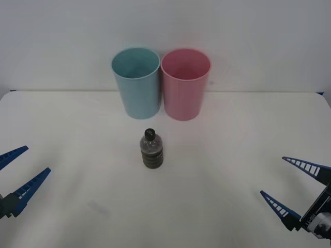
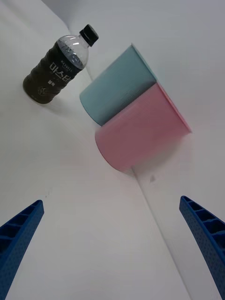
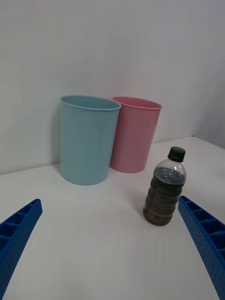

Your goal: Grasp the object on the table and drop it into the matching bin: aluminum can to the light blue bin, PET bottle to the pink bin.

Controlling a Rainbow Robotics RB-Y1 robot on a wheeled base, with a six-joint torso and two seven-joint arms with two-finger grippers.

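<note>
Pincers: left pincer (image 1: 18,178) at 8 o'clock, right pincer (image 1: 297,188) at 4 o'clock, both spread, empty | PET bottle (image 1: 152,149) upright mid-worktop (image 1: 232,134), ungrasped | pink bin (image 1: 185,83) at 12 o'clock, touching light blue bin (image 1: 136,81) | progress: grasp, carry, drop all remain.

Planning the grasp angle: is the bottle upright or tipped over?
Upright: the bottle stands on its base on the table, black cap on top, before the two bins.

Open table (image 1: 77,170) is seen around the PET bottle (image 1: 152,150); behind it, passage is blocked by the touching light blue bin (image 1: 136,82) and pink bin (image 1: 184,84).
</note>
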